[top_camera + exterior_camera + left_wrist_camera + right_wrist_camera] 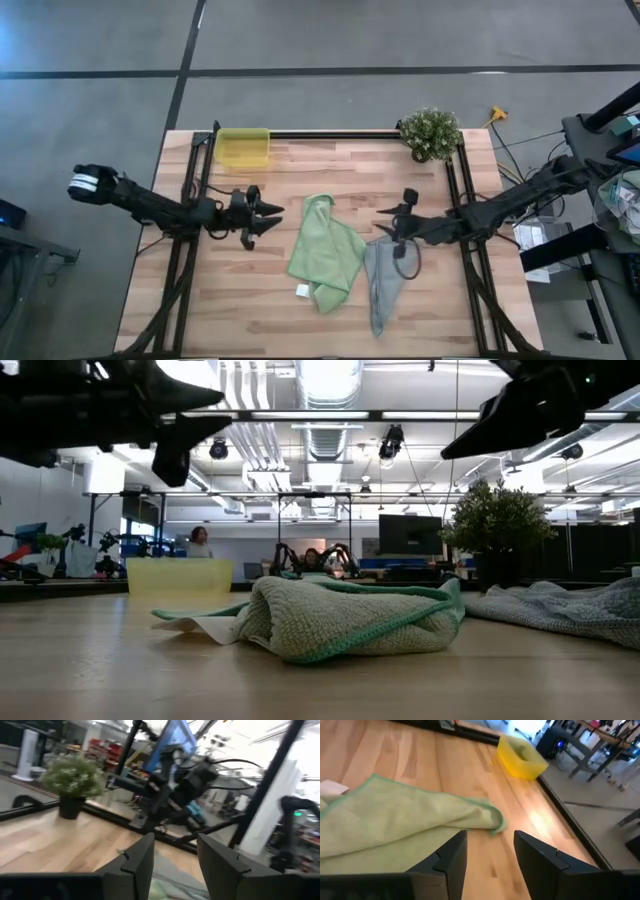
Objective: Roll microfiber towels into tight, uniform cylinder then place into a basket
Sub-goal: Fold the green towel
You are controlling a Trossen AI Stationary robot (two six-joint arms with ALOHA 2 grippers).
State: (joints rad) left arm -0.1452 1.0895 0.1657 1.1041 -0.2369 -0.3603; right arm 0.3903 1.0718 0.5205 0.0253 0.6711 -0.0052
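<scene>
The light green towel (325,255) lies crumpled and partly folded in the middle of the table, its white tag (302,291) at the near side. It also shows in the low view (340,615) and in the right wrist view (395,822). The grey-blue towel (383,280) lies bunched just to its right, also seen in the low view (570,608). The yellow basket (243,147) stands at the far left. My left gripper (277,213) is open, raised left of the green towel. My right gripper (385,222) is open, raised over the grey-blue towel's far end.
A potted plant (431,133) stands at the far right corner. Black frame rails run along the table's left (192,200), right (452,190) and far sides. Bare wood lies near the front edge (220,310). People sit in the room beyond the table (200,540).
</scene>
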